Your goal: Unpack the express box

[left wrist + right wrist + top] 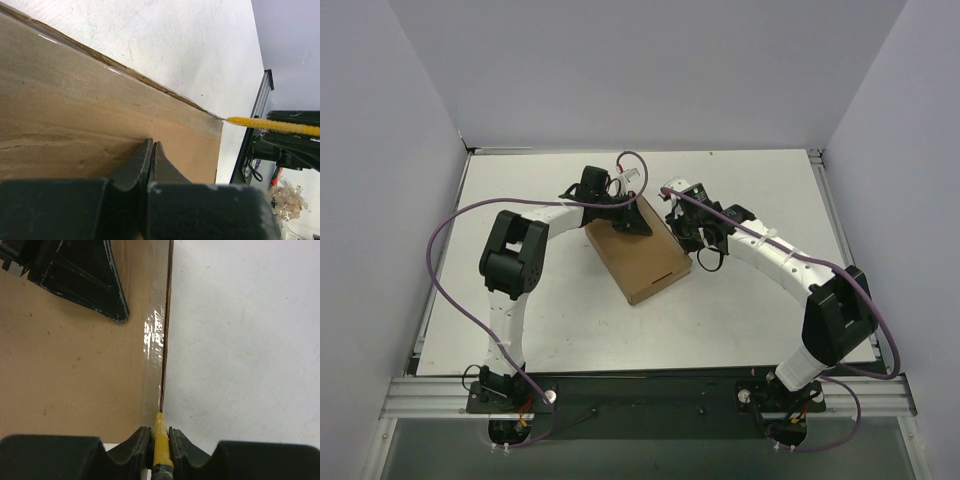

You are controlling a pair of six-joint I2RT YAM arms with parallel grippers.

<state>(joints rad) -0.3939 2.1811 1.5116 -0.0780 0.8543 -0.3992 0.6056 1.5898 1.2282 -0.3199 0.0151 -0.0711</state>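
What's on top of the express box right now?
The shut left gripper rests on the express box, clear tape lines one edge, and the yellow knife in the right gripper touches that edge. Its inside is hidden.

My left arm [510,262] bends sharply at the elbow and reaches inward. The left claw [152,145] has its fingers pressed fully together, gripping nothing. My right arm [790,265] arcs inward from the opposite side. The right claw [160,434] is clamped on a yellow utility knife [160,442], tip forward. The claws sit near each other but apart.
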